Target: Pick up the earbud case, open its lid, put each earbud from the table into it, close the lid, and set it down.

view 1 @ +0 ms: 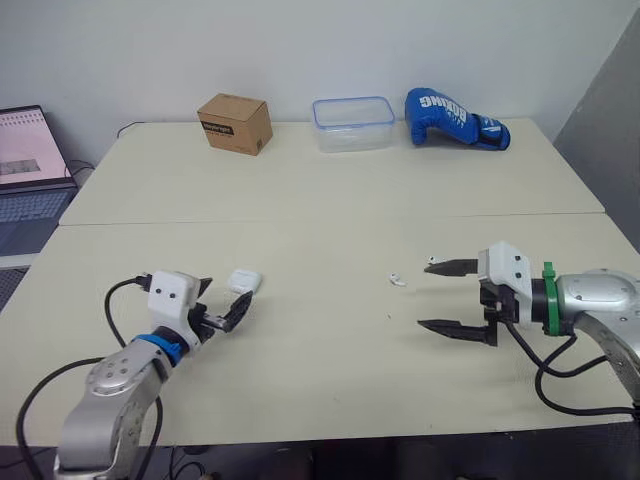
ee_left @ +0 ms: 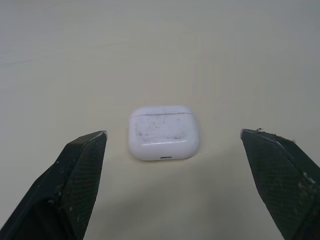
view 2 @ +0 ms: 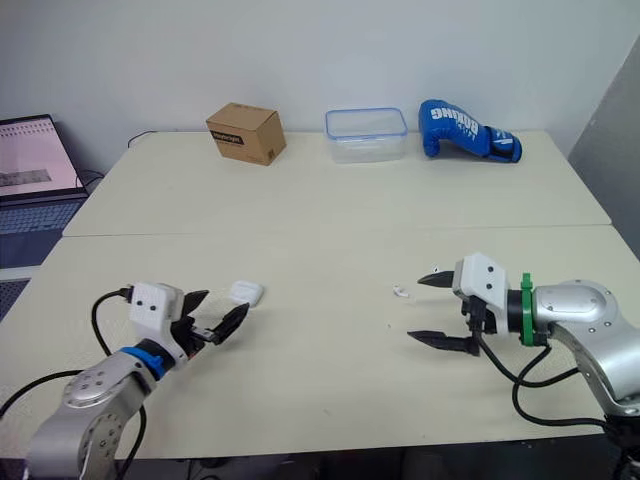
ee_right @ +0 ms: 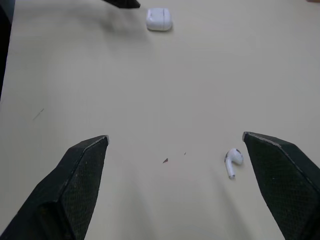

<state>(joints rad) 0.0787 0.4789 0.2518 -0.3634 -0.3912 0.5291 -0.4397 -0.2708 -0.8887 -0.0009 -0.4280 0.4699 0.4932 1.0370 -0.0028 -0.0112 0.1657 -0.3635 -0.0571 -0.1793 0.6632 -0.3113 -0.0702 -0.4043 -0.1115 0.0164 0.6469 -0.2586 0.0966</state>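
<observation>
Spanning most of the scene: cream table (view 1: 330, 200), two tops butting along a seam across the middle, wide bare stretch btwn the arms. Sitting off the left edge: open laptop (view 1: 25, 175). Lining the far edge, L to R: cardboard box (view 1: 236, 123), clear plastic container (view 1: 352, 135) w/ blue rim, blue boxing glove (view 1: 455, 118), all well apart from the grippers. Hovering near the front-right: right gripper (view 1: 424, 295), jaws standing wide apart, gripping nothing, pointing toward table centre. Reaching in near the front-left edge: left gripper (view 1: 226, 293), jaws also spread, nothing btwn the pads. Lying flat on the table, lid shut, just ahead of the left fingertips & lined up w/ the gap: white earbud case (ee_left: 164, 132), touching neither finger. Resting on bare table just ahead of the right fingertips: single white earbud (ee_right: 232, 159), touching neither finger, well apart from the case.
</observation>
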